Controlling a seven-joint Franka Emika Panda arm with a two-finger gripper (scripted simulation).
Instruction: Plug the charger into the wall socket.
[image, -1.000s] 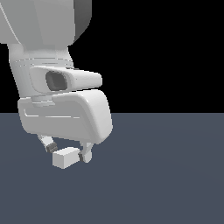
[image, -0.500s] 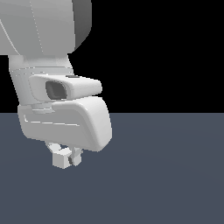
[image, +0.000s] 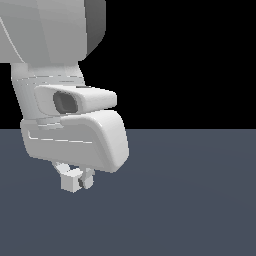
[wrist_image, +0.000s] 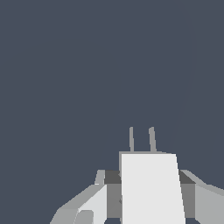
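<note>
Holding the charger (wrist_image: 151, 188) clamped between its fingers, the end effector (image: 75, 178) hung just above the dark worktop (image: 190, 200). With no wall socket in view, the off-white block could twist in the grasp and its two thin grey prongs (wrist_image: 141, 139) miss the holes.

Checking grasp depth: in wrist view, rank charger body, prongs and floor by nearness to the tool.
1. charger body, clamped in the tool.
2. prongs, jutting from the body's far end.
3. floor, background beyond the prongs.
</note>
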